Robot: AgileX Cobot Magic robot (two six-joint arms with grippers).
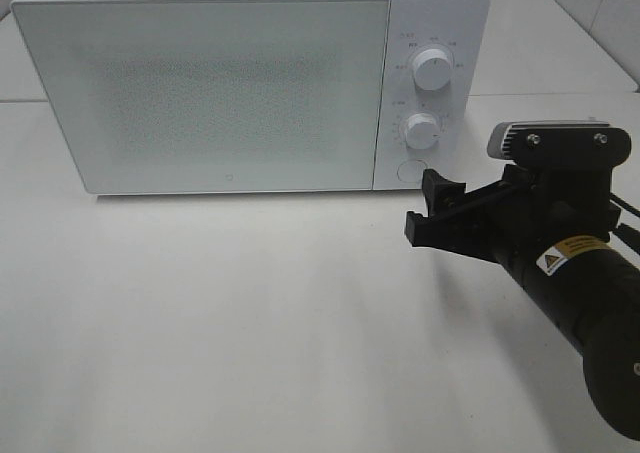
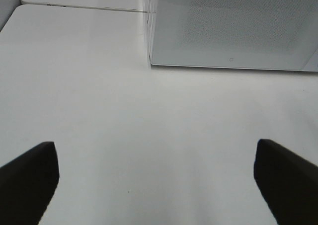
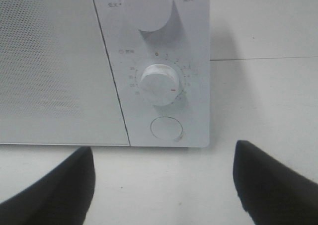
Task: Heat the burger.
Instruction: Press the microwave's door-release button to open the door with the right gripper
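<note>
A: Starting on the left?
B: Yes. Left gripper, spread wide, gripping nothing, poised above the white table.
A: And ahead of it?
B: Near corner of the white microwave, standing on the table, shut.
A: Moving rightwards, from the high camera?
B: Frosted, speckled door filling most of the front. Then the control panel: upper knob, lower knob beneath, round button at the bottom.
A: Further right?
B: Right gripper, black, parted fairly wide, clasping nothing, hovering above the table just in front of the panel's lower corner. Facing the lower knob and round button, going by the wrist view.
A: Touching either?
B: No, apart from both.
A: And the burger?
B: Cannot tell where. Door too frosted to see through.
</note>
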